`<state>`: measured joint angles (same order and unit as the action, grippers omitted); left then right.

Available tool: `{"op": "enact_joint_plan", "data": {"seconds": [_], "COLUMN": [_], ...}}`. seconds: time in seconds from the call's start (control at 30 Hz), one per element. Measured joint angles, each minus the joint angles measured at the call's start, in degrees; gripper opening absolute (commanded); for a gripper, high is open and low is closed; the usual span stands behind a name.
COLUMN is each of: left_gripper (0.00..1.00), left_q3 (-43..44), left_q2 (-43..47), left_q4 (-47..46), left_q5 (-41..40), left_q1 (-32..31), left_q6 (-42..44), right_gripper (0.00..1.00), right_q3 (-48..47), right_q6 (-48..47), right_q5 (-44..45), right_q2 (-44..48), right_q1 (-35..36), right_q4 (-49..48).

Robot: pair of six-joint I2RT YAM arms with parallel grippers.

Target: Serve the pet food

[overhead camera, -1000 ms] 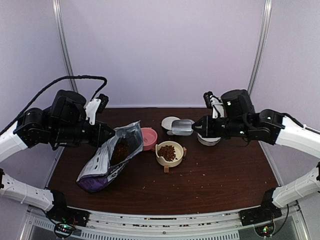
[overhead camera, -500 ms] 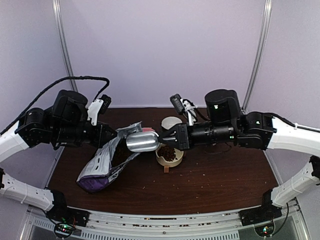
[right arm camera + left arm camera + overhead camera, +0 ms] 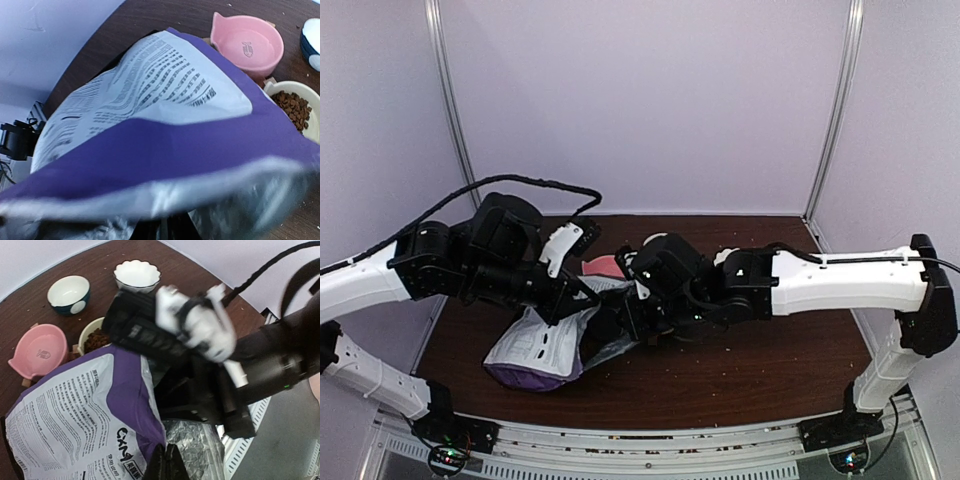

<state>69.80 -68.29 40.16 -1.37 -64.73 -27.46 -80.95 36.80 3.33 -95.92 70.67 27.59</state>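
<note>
Purple-and-white bag (image 3: 75,410) is pinched at its rim by my left gripper (image 3: 166,462), jaws clenched. My right gripper (image 3: 162,227) is buried in its mouth, and I cannot tell its grip. Kibble (image 3: 292,107) lies in the cream bowl (image 3: 270,87); the pink bowl (image 3: 247,42) sits bare, so serving looks part done.

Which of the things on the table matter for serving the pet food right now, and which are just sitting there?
In use:
- pet food in the cream bowl
- purple-and-white bag, pinched by the left pincer
- right pincer at the bag's mouth

Lying about, all empty:
- pink bowl
- white scalloped bowl
- dark blue bowl
</note>
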Motion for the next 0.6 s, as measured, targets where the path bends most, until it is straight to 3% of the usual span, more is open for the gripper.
{"op": "enact_joint_plan", "data": {"seconds": [0.03, 0.17, 0.23, 0.37, 0.6], "left_gripper": [0.04, 0.50, 0.63, 0.71, 0.77], "left_q3": [0.00, 0.02, 0.20, -2.32, -20.44], "left_q2": [-0.96, -2.62, -1.70, 3.26, 12.44], "left_q4": [-1.14, -6.67, -8.90, -10.82, -11.91], "left_q5": [0.81, 2.01, 0.66, -0.22, 1.22], "left_q1": [-0.59, -1.49, -1.57, 3.56, 22.99], "left_q6": [-0.02, -0.70, -1.44, -4.46, -9.92], "right_gripper": [0.00, 0.00, 0.00, 0.00, 0.00], "right_q3": [2.40, 8.31, 9.49, 11.08, 13.70], "right_q6": [0.59, 1.97, 2.38, 2.36, 2.32], "right_q5": [0.35, 1.79, 2.86, 4.57, 5.53], "right_q2": [0.00, 0.00, 0.02, 0.24, 1.09], "right_q1": [0.00, -0.04, -0.04, -0.04, -0.37], "right_q4": [-1.55, -5.44, -5.99, -8.92, -12.37]}}
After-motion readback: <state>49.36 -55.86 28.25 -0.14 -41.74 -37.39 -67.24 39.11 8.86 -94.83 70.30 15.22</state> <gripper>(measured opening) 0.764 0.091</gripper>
